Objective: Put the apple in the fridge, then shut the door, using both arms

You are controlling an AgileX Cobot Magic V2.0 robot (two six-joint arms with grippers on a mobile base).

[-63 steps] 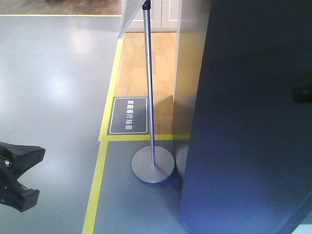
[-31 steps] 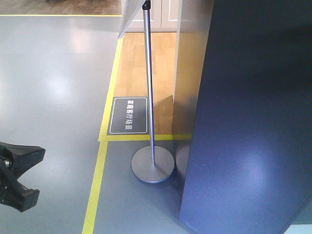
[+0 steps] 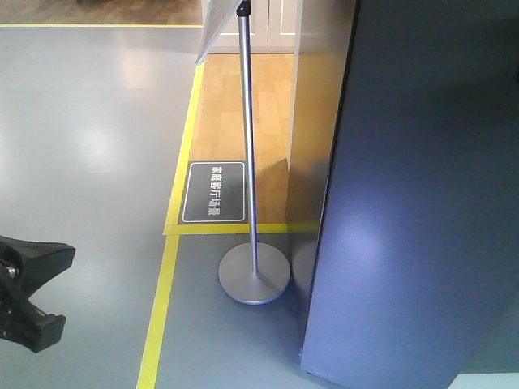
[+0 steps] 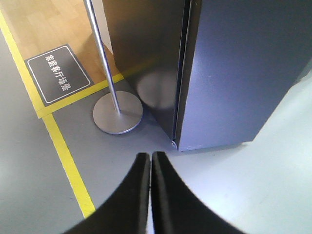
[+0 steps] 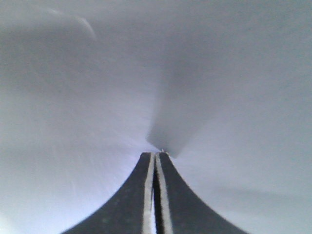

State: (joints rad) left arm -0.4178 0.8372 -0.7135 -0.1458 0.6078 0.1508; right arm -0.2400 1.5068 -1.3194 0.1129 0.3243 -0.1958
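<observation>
dark grey door (image 3: pixel 422 203), yellow floor tape (image 3: pixel 158 316)

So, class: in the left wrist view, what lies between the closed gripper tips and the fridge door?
Only bare grey floor lies between the left gripper and the door; the sign stand's round base sits off to one side.

Left gripper (image 4: pixel 150 158) jaws pressed together, right gripper (image 5: pixel 156 157) likewise closed, tips seemingly touching a surface

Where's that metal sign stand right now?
In the front view, the stand sits mid-frame on the grey floor, just left of the fridge door, beside the yellow floor tape.
</observation>
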